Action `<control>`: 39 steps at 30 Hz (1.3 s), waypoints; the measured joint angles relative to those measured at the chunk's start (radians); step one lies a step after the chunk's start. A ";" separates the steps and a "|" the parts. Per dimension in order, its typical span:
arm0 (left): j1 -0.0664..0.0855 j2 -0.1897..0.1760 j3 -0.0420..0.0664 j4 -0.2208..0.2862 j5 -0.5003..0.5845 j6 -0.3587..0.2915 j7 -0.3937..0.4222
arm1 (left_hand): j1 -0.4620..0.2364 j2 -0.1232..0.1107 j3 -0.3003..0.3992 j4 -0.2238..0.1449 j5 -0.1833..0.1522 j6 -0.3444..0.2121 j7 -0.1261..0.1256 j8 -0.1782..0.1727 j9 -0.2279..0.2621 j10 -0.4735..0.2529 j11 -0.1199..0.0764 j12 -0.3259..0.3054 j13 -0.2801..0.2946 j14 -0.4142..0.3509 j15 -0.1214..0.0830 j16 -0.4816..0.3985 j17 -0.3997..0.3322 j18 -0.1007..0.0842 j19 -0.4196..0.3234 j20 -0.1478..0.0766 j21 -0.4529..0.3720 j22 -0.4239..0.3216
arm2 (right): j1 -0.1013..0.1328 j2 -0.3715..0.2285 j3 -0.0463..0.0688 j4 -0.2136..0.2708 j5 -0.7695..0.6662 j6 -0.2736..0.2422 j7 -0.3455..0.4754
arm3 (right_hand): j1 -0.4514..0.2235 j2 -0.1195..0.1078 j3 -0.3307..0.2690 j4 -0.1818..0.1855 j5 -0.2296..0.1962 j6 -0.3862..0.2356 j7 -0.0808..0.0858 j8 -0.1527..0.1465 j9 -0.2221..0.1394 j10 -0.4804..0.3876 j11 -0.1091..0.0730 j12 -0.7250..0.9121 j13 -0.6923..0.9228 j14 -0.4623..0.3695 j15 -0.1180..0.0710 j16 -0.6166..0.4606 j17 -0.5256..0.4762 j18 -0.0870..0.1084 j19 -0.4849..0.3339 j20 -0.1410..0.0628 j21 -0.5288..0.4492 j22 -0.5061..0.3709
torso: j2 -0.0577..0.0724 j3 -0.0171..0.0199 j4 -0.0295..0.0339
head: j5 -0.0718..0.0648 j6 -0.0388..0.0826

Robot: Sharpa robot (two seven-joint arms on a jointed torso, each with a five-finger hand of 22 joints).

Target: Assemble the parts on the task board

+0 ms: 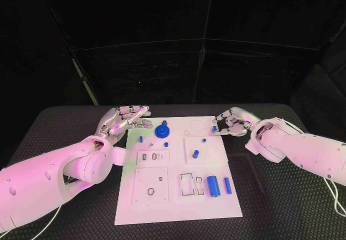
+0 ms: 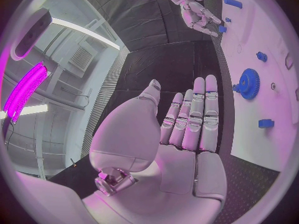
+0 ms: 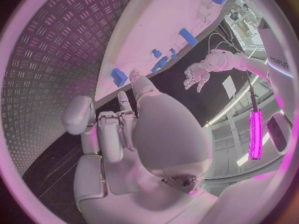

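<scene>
The white task board [image 1: 180, 200] lies lengthwise on the black table. A blue gear [image 1: 163, 131] [image 2: 248, 83] stands near its far end. My left hand [image 1: 126, 118] [image 2: 187, 134] hovers at the board's far left corner, fingers straight and together, holding nothing. My right hand [image 1: 231, 123] [image 3: 124, 134] is at the far right edge with its fingers loosely bent and apart. One fingertip [image 3: 134, 77] is right beside a small blue part [image 1: 215, 128] [image 3: 118, 76]; no grip on it shows. A blue cylinder [image 1: 213, 185] and a thin blue pin [image 1: 227, 186] lie near the board's front right.
Small blue pieces [image 1: 166, 144] [image 1: 195, 154] and empty rectangular slots [image 1: 186, 184] are scattered over the board. The left wrist view shows my right hand [image 2: 199, 15] over the board's far side. Black ribbed table [image 1: 288, 210] surrounds the board.
</scene>
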 measured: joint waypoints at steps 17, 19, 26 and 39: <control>0.000 0.002 0.000 -0.005 0.000 0.001 0.000 | 0.000 0.000 0.000 0.000 0.000 0.000 0.000 0.000 0.000 0.000 0.000 0.000 0.000 0.000 0.000 0.000 0.000 0.000 0.000 0.000 0.000 0.000 | -0.005 0.019 0.000 -0.024 -0.010 0.030 -0.002 | -0.019 0.019 -0.003 -0.003 0.000 0.025 -0.004 0.012 0.007 -0.004 0.004 0.000 0.000 0.000 0.000 0.000 0.000 0.000 0.000 0.000 0.000 0.004 | -0.001 0.0005 -0.0007 | -0.003 -0.004; 0.000 0.002 0.000 -0.006 0.000 0.001 0.000 | 0.000 0.000 0.000 0.000 0.000 0.000 0.000 0.000 0.000 0.000 0.000 0.000 0.000 0.000 0.000 0.000 0.000 0.000 0.000 0.000 0.000 0.000 | -0.005 0.021 0.000 -0.027 -0.011 0.031 -0.002 | -0.024 0.024 -0.003 -0.003 0.000 0.033 -0.003 0.015 0.007 -0.004 0.004 0.000 0.000 0.000 0.000 0.000 0.000 0.000 0.000 0.000 0.000 0.006 | -0.001 0.0005 -0.0007 | -0.003 -0.004; 0.000 0.002 0.000 -0.007 0.000 0.001 0.000 | 0.000 0.000 0.000 0.000 0.000 0.000 0.000 0.000 0.000 0.000 0.000 0.000 0.000 0.000 0.000 -0.005 0.001 0.000 0.000 0.000 -0.004 0.000 | -0.005 0.028 0.000 -0.041 -0.014 0.033 -0.004 | -0.034 0.044 0.000 -0.005 0.000 0.059 -0.009 0.021 0.009 -0.004 0.003 0.000 0.000 0.000 0.000 0.000 0.000 0.000 0.000 0.000 0.000 0.010 | -0.001 0.0002 -0.0001 | -0.002 -0.007; 0.000 0.002 0.000 -0.008 0.000 0.003 -0.001 | 0.000 0.000 0.000 0.000 0.000 0.000 0.000 0.000 0.000 0.000 0.000 0.000 0.000 0.000 0.000 -0.005 0.001 0.000 0.000 0.000 -0.004 0.000 | -0.005 0.038 0.000 -0.059 -0.016 0.033 -0.012 | -0.028 0.062 0.011 -0.017 -0.005 0.069 -0.013 0.024 0.009 -0.004 0.003 0.005 0.000 0.000 0.000 0.000 0.000 0.000 0.004 -0.004 0.000 0.018 | -0.001 0.0004 0.0005 | 0.000 -0.012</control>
